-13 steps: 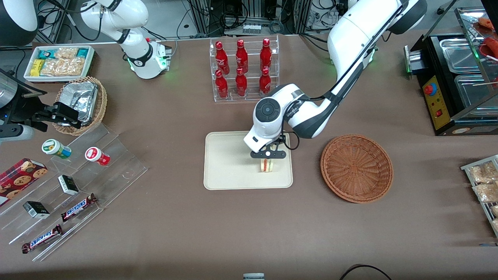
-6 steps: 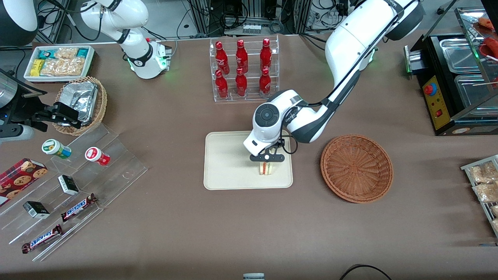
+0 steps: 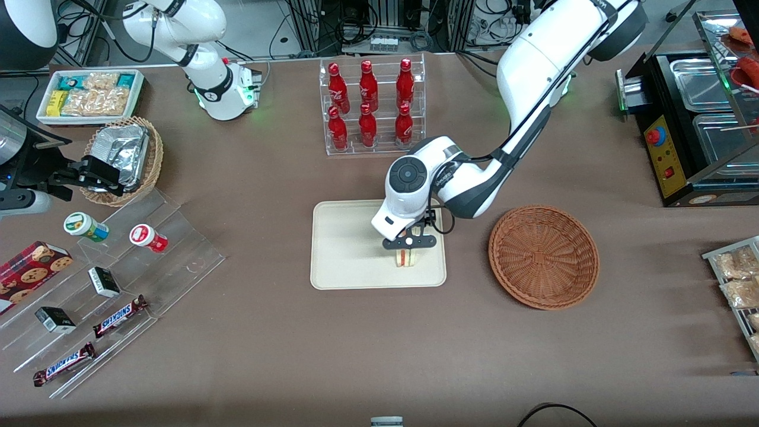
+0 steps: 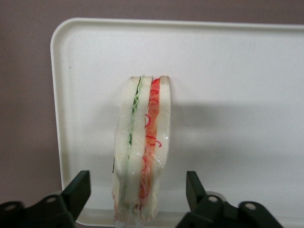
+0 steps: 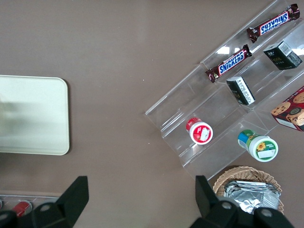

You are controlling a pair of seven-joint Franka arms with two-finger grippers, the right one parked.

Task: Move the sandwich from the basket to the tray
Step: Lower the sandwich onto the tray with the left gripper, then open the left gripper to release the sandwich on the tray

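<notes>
The sandwich [image 3: 406, 257] [image 4: 142, 147], white bread with red and green filling, stands on its edge on the cream tray [image 3: 347, 249] [image 4: 228, 71], near the tray's end closest to the basket. My gripper [image 3: 408, 248] [image 4: 137, 192] hangs right over the sandwich, open, with a black finger [image 4: 78, 192] on each side and a clear gap between each finger and the bread. The reddish-brown wicker basket [image 3: 544, 256] lies beside the tray, toward the working arm's end of the table, with nothing in it.
An acrylic rack of red bottles [image 3: 370, 105] stands farther from the front camera than the tray. A stepped acrylic shelf [image 3: 118, 273] with snack bars and cups, a small foil-filled basket [image 3: 123, 159] and a white snack bin [image 3: 89, 95] lie toward the parked arm's end.
The gripper opened, releasing the sandwich on the tray, and shifted slightly toward the front camera. Since half a second ago it has hardly moved.
</notes>
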